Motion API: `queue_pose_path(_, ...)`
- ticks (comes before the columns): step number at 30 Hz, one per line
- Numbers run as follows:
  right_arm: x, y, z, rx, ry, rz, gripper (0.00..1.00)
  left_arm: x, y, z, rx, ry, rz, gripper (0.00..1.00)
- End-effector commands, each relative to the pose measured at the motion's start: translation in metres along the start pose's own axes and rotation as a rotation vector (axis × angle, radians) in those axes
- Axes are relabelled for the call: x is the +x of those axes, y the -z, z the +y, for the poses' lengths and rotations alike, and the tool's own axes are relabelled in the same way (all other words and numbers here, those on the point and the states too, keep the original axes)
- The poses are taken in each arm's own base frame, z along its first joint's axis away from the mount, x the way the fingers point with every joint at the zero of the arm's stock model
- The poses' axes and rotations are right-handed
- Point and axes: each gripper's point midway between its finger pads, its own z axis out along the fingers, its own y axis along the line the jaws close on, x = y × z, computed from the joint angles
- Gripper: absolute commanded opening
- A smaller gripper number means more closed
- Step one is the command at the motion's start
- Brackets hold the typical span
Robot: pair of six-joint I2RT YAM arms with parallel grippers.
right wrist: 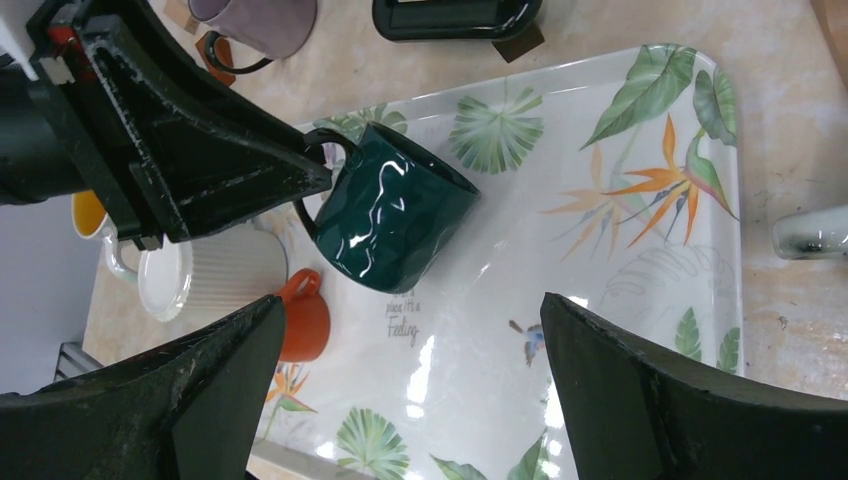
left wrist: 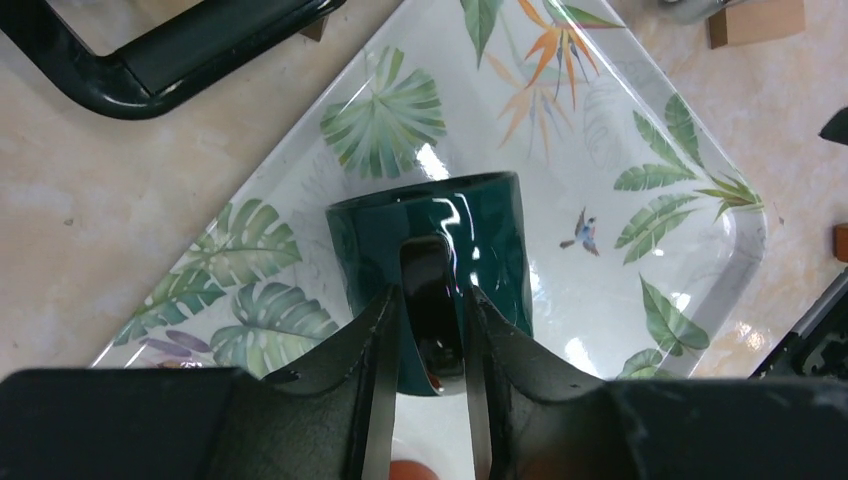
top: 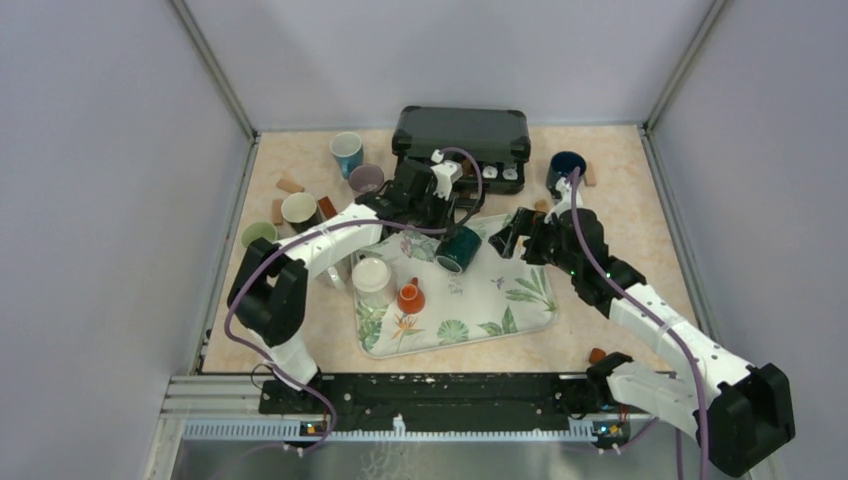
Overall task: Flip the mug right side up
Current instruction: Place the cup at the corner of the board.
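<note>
Looking down from the top camera, the dark green mug (top: pixel 459 249) sits tilted over the far part of the leaf-printed tray (top: pixel 520 305) on the tabletop (top: pixel 620 190). The left pincer (top: pixel 452 226) reaches it from the far side. The right pincer (top: pixel 508 238) hangs just beside it, on its right.

Left wrist camera: both fingers (left wrist: pixel 378 340) are on either side of the handle (left wrist: pixel 432 300), partly open over the tray.

Right wrist camera: the right pincer is spread wide, apart from the mug. A white cup (right wrist: pixel 215 275) and an orange cup (right wrist: pixel 305 320) stand near the mug.
</note>
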Motion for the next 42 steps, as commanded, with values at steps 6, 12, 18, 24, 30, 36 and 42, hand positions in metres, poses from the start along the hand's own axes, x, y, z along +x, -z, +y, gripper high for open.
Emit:
queue_pose_path(6,-0.008,0.007,0.001,-0.009,0.022,-0.038,0.99,-0.009,-0.016,0.006,-0.04,0.015,0.073,0.37)
queue_pose_path(12,-0.008,0.009,0.001,-0.013,0.024,-0.04,0.99,-0.014,-0.021,0.009,-0.052,0.006,0.095,0.38)
queue_pose_path(18,-0.007,0.009,0.001,-0.013,0.023,-0.039,0.99,-0.016,-0.024,0.011,-0.058,-0.006,0.112,0.41)
queue_pose_path(24,-0.006,0.008,0.0,-0.012,0.025,-0.036,0.99,-0.018,-0.027,0.011,-0.051,-0.013,0.113,0.4)
queue_pose_path(30,-0.006,0.009,0.0,-0.013,0.027,-0.037,0.99,-0.022,-0.028,0.009,-0.037,-0.012,0.109,0.4)
queue_pose_path(36,-0.009,0.011,0.001,-0.012,0.03,-0.044,0.99,-0.023,-0.029,0.008,-0.021,-0.008,0.106,0.41)
queue_pose_path(42,-0.009,0.012,0.001,-0.013,0.03,-0.045,0.99,-0.024,-0.028,0.007,-0.009,-0.007,0.102,0.36)
